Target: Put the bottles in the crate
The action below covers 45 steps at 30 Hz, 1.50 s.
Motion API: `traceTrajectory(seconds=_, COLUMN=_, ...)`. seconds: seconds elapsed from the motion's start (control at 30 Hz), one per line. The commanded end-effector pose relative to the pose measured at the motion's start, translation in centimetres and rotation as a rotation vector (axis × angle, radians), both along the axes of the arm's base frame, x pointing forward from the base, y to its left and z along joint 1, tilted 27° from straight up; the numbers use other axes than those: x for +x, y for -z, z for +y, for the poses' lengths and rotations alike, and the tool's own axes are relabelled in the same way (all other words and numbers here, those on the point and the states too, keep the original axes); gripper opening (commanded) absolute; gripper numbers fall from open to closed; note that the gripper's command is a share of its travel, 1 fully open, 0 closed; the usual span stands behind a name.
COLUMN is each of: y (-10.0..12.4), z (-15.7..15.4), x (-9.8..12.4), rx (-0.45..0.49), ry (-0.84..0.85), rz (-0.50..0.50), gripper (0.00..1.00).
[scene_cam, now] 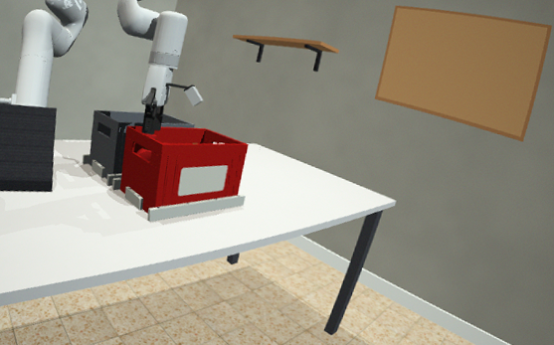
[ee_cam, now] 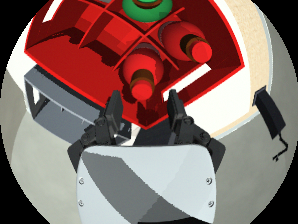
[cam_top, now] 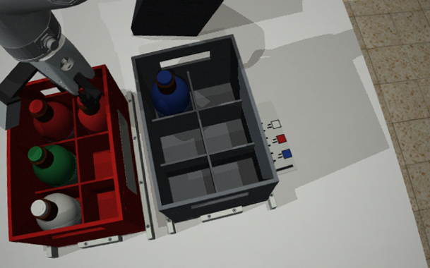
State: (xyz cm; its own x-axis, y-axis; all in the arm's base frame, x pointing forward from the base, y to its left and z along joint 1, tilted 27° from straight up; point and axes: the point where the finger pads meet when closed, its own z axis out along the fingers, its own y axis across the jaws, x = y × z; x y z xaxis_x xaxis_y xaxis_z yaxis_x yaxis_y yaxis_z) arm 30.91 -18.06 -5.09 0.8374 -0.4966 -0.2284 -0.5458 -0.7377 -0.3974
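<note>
My gripper (cam_top: 85, 96) (scene_cam: 150, 131) (ee_cam: 144, 97) is open at the back of the red crate (cam_top: 131, 216) (scene_cam: 168, 180), fingertips either side of the cap of one red bottle (cam_top: 92, 117) (ee_cam: 142, 70). Another red bottle (cam_top: 53, 120) (ee_cam: 182, 42), a green bottle (cam_top: 55, 166) (ee_cam: 147, 11) and a white bottle (cam_top: 62, 210) stand in the red crate's left column. A blue bottle (cam_top: 170, 96) stands upright in the grey crate (cam_top: 259, 193) (scene_cam: 102, 151), back left compartment. The pick list (cam_top: 267, 108) shows blue, red and white squares with small dark marks; the crate partly hides it.
Pale strips (cam_top: 141, 179) (scene_cam: 198, 207) lie along the crates' bases. The dark robot stand (cam_top: 179, 11) (scene_cam: 24, 150) is behind the grey crate. Crate walls and dividers surround the bottles. A shelf (scene_cam: 286, 41) and a board (scene_cam: 460, 71) are on the wall.
</note>
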Motion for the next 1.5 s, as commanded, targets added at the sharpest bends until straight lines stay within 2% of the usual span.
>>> traceTrajectory(seconds=0.0, y=0.1, z=0.0, x=0.1, rx=-0.003, ry=0.001, rz=-0.003, gripper=0.65)
traceTrajectory(seconds=0.87, y=3.0, z=1.4, x=0.2, rx=-0.003, ry=0.001, rz=-0.003, gripper=0.65)
traceTrajectory(seconds=1.3, y=3.0, z=1.5, x=0.2, rx=-0.003, ry=0.001, rz=-0.003, gripper=0.65)
traceTrajectory(seconds=1.33, y=2.7, z=1.3, x=0.2, rx=-0.003, ry=0.001, rz=-0.003, gripper=0.0)
traceTrajectory(seconds=1.47, y=2.7, z=1.3, x=0.2, rx=-0.003, ry=0.001, rz=-0.003, gripper=0.0)
